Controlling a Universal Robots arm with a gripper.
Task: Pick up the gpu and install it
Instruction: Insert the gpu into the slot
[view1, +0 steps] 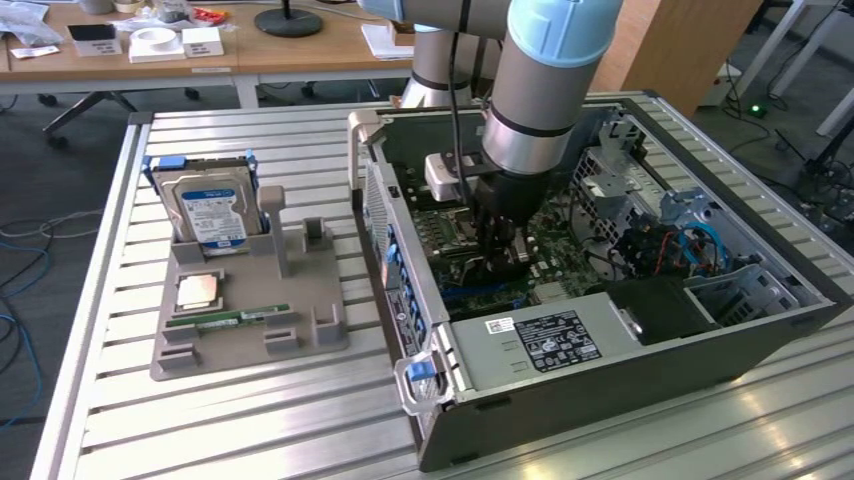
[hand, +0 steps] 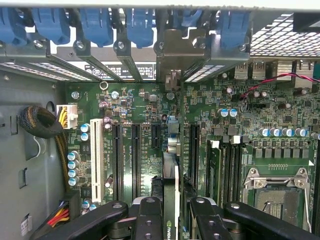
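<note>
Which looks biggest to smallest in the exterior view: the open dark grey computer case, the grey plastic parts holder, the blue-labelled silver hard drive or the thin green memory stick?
1. open dark grey computer case
2. grey plastic parts holder
3. blue-labelled silver hard drive
4. thin green memory stick
None look alike.

Slatted metal table (view1: 200, 430) bearing a grey holder tray (view1: 240, 352); in the tray, a blue-labelled hard drive (view1: 211, 215) standing upright at the back, a square processor chip (view1: 200, 290) lying flat, and a green memory stick (view1: 247, 317) lying just in front of the chip. Beside the tray, towards the exterior view's right, an opened computer case (view1: 641, 370) with a labelled power supply (view1: 554, 340) and blue cables (view1: 701, 245). Inside the case, a green motherboard (hand: 145, 105) with one white slot (hand: 96, 150), a processor socket (hand: 274, 195), a braided cable bundle (hand: 37, 122) and a row of blue latches (hand: 140, 25).
</note>
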